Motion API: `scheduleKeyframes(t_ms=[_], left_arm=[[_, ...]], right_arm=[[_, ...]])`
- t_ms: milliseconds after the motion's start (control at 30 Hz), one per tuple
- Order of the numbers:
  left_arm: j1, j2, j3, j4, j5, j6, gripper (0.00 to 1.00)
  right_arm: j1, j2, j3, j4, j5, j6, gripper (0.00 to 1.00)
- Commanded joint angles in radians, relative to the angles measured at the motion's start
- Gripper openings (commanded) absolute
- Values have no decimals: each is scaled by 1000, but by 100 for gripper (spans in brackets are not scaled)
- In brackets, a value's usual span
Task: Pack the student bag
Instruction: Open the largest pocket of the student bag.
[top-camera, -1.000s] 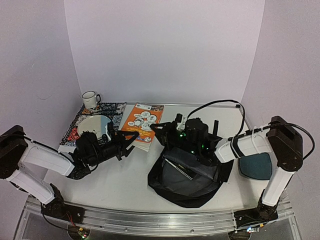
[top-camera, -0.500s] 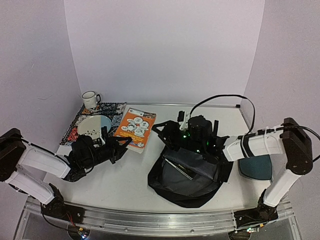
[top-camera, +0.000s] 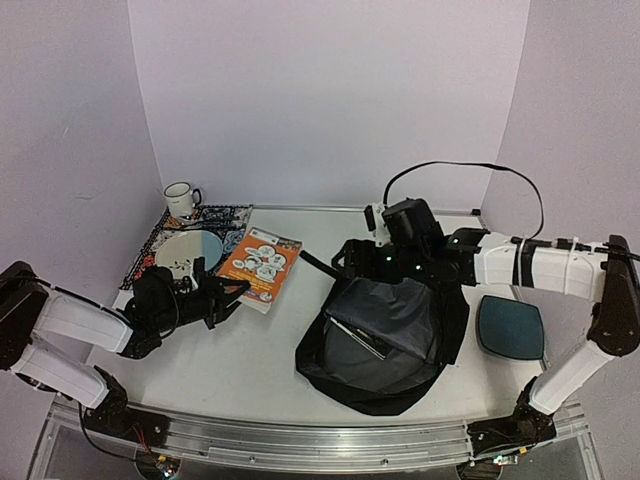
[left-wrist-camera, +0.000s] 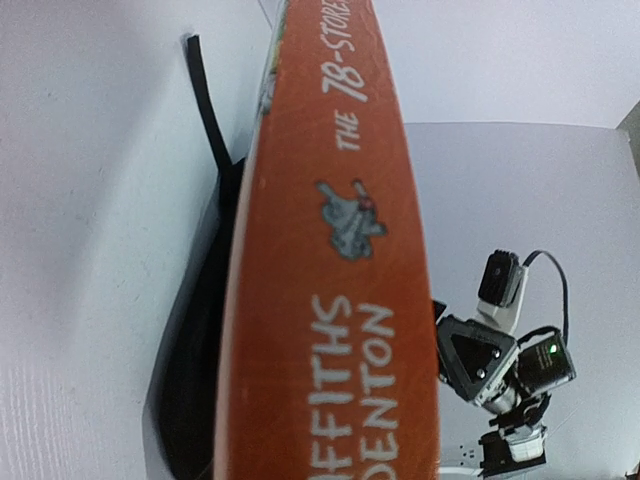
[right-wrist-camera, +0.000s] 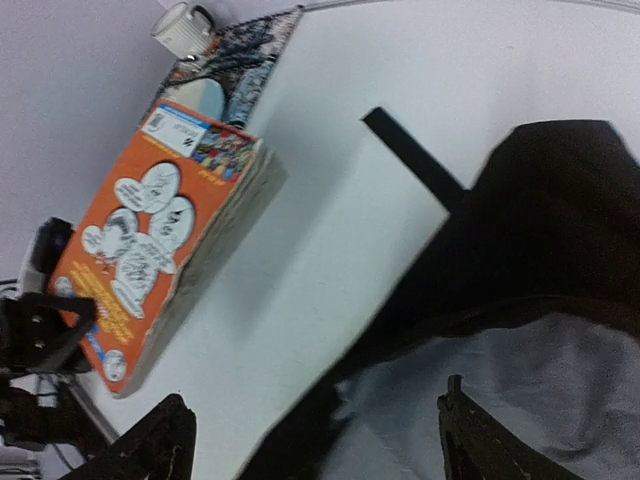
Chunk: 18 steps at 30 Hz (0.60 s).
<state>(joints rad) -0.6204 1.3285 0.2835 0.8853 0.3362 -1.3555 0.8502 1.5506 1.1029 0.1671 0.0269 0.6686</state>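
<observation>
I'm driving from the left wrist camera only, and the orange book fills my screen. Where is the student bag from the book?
Observer: The student bag lies right of the book, grey-lined mouth open upward.
Operator: Is the right tool in my way?
Observer: The right tool hangs open by the bag's far left edge, holding nothing.
Operator: Anything beside the bag?
Observer: A teal pad lies to its right.

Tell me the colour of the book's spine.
Orange, with white lettering; the paperback book shows its spine best in the left wrist view.
</observation>
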Motion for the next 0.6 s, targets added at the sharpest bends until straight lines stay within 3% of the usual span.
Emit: scheduleKeyframes(t_ms=[0,233,367,567], left_arm=[[13,-25,80,12,174,65,0],[14,-28,105,-84,268,99,0],[13,-59,114,-169,279,130,0],[13,-69,129,-213,318,138,0]], right_arm=[[-94,-55,68,-331,41,-258,88],[-123,16,132,-503,69,-413,94],[-71,37,126,-538,53,-455,93],[34,96,112,-617,130,-458,81]])
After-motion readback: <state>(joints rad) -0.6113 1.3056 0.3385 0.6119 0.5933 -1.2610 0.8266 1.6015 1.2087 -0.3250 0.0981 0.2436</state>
